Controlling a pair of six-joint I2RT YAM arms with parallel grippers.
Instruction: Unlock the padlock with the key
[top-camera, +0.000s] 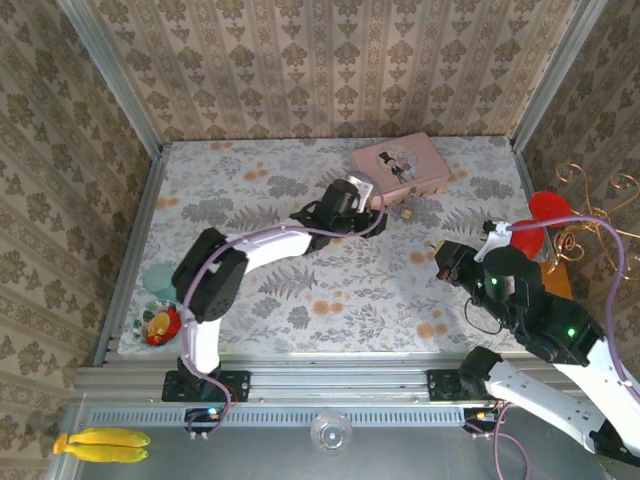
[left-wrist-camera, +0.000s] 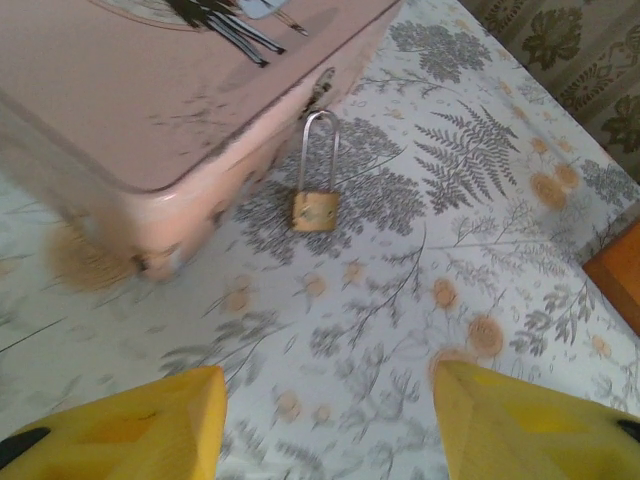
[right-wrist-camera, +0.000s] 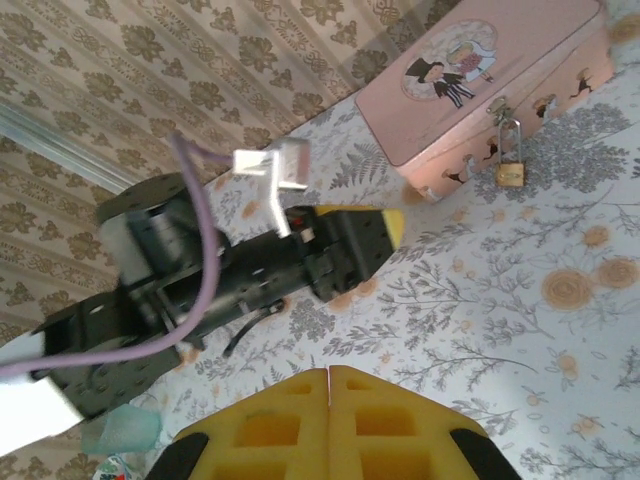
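Note:
The small brass padlock lies on the floral tablecloth beside the pink tin, and its thin shackle reaches up to the latch on the tin's side. My left gripper hovers just short of it, open, with nothing but cloth between the yellow fingers. From above, the left gripper sits next to the padlock by the tin. My right gripper is shut, fingers flush, and stands back at the right, facing the padlock. The key is hidden.
A red round object and a gold wire stand sit at the right edge. Small toys lie at the left edge. Bananas rest below the rail. Patterned walls close in the table on three sides.

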